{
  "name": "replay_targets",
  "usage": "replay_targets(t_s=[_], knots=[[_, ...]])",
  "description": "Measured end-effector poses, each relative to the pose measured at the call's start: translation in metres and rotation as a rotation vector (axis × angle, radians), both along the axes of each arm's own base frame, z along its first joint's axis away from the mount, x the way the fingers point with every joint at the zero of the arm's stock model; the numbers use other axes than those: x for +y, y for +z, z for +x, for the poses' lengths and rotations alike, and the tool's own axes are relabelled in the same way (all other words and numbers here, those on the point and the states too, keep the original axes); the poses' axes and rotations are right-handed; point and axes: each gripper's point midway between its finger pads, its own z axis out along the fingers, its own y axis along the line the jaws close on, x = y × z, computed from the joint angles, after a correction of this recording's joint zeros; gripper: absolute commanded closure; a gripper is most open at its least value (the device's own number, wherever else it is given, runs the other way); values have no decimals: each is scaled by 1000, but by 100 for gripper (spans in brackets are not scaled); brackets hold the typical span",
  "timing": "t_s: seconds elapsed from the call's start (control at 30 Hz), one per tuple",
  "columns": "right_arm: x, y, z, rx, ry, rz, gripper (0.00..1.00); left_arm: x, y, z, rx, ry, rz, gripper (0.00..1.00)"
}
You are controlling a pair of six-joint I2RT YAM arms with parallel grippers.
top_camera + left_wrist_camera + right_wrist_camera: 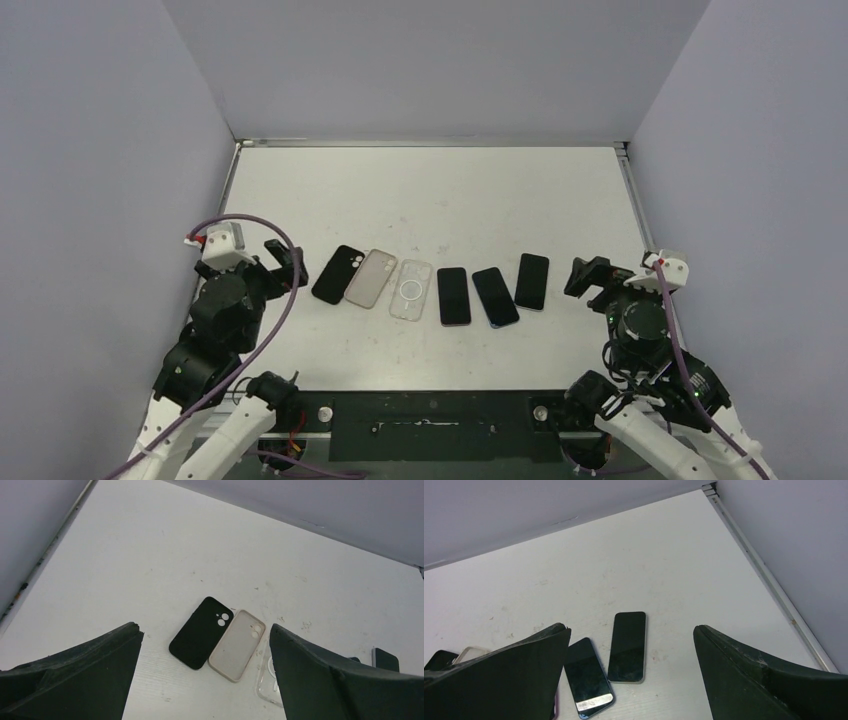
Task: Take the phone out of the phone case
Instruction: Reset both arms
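left pincer (288,264) spread wide, empty; right pincer (590,281) likewise; both angled inward

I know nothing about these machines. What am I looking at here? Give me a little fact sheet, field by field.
Surface: white table, walls on three sides
Cases: black case, beige case, clear case, lying flat in a row
Phones: left phone, middle phone, right phone, dark screens up
Left tool: open, holding nothing, near the black case
Right tool: open, holding nothing, near the right phone
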Motion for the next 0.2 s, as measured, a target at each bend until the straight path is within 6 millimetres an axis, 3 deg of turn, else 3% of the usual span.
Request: replay_targets(t_s=[0.2], knots=[[-17, 5, -8, -22, -46, -30, 0, 17, 2, -7, -8, 68, 24, 3]])
